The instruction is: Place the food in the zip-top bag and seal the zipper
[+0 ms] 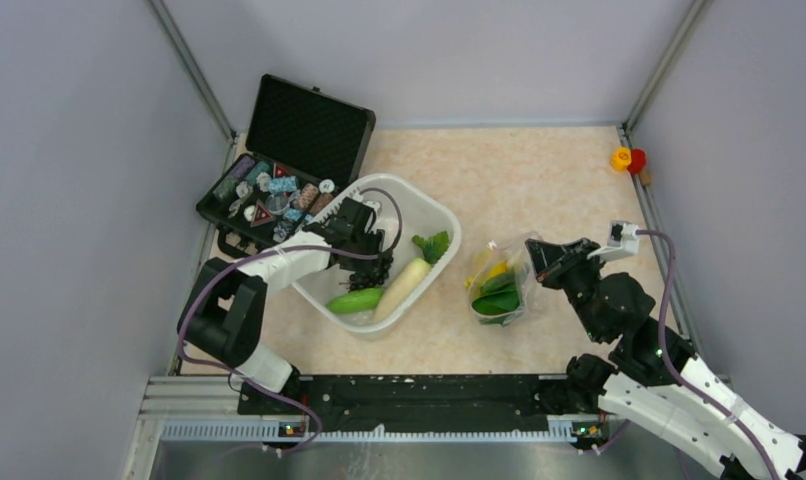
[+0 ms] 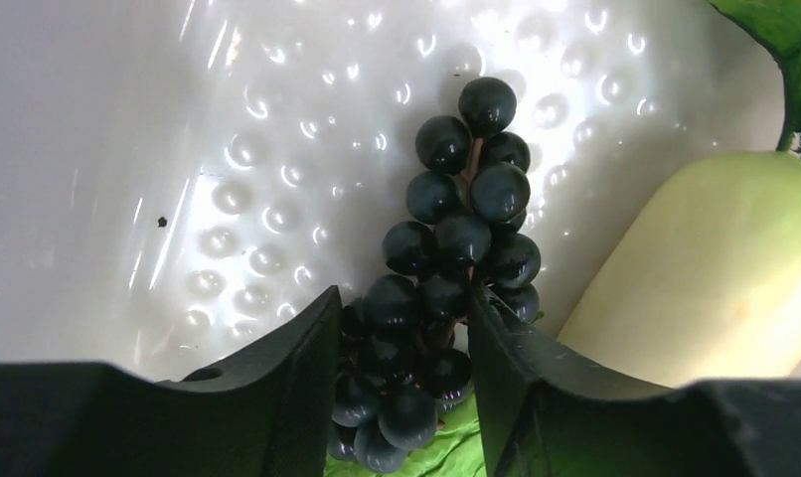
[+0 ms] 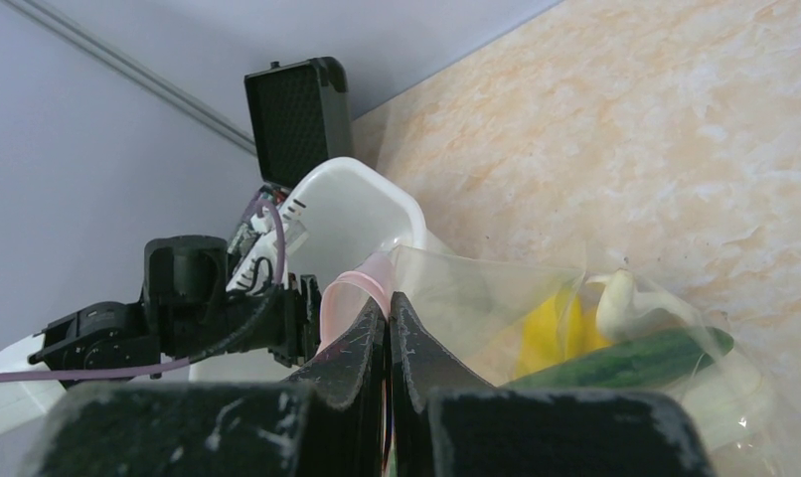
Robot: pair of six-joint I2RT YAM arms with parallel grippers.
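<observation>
The table [image 1: 519, 170] has a pale, beige marbled top, boxed in on three sides by plain grey walls [image 1: 69, 200] with metal rails in the corners. At the far left an open black case [image 1: 309, 125] holds small colourful trinkets. A small orange and red object [image 1: 627, 158] sits at the far right corner.

A white tub [image 1: 439, 215] lies left of centre. In it are a long white radish [image 1: 404, 283] and, at the near end, a light green cucumber [image 1: 356, 300]. The left gripper [image 2: 401, 298] reaches down into this tub. The dark grapes [image 2: 466, 189] lie on the tub's dimpled floor just left of the radish. The near end of the bunch sits between the two black fingers, and both fingers lie against the berries, so the jaws are closing onto the bunch. Its far end sticks out beyond the tips.

Right of the tub, apart from it, lies the zip-top bag [image 1: 499, 285], crinkled and clear. A yellow pepper [image 3: 551, 328] and a dark green vegetable [image 3: 625, 358] are inside it. The right gripper [image 3: 387, 308] is at the bag's right side with its jaws pressed tight together. The zipper [image 3: 352, 288], a pink strip, arches up just left of the fingertips. Whether the jaws pinch the strip or only the clear film beside it, I cannot tell.
</observation>
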